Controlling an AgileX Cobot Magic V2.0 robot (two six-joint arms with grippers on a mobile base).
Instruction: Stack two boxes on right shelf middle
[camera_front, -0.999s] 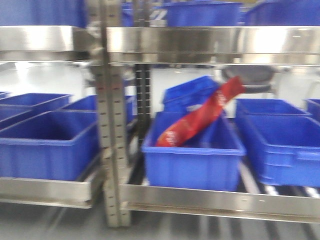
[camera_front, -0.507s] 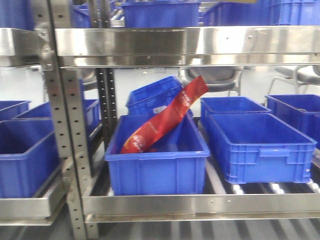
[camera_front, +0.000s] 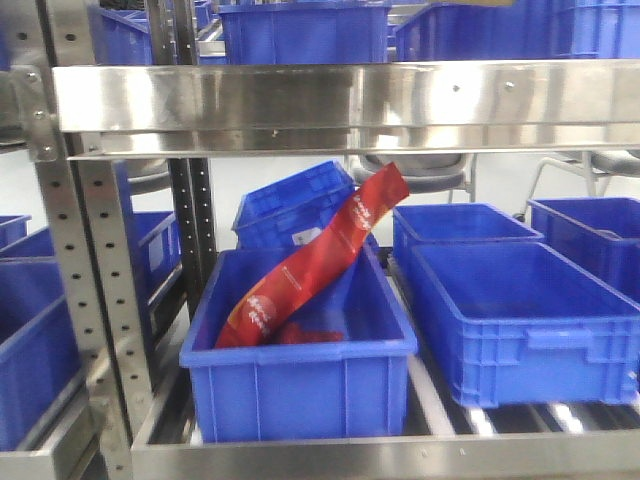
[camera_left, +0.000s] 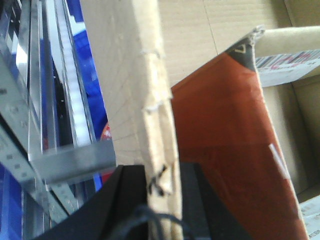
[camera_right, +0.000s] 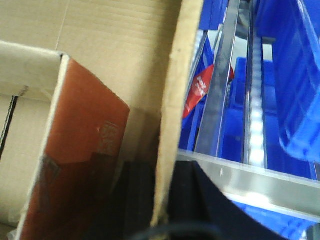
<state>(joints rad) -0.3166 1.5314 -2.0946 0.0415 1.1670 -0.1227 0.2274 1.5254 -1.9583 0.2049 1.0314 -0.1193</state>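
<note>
The perforated upright post (camera_front: 95, 300) has slid left across the front view and the blue bin (camera_front: 300, 385) with its red packet (camera_front: 320, 265) sits nearer, so the base seems to have swung toward the right rack. The steel shelf (camera_front: 340, 100) gleams ahead. The box (camera_left: 127, 85) is plain corrugated brown with a frayed edge and a rust-red panel (camera_left: 220, 150) inside. It hangs before the rack, not yet on it. Left pincer (camera_left: 161, 187) and right pincer (camera_right: 162, 192) each pinch a side wall. Likely the carry-in: next, both arms lift together over the lip.
</note>
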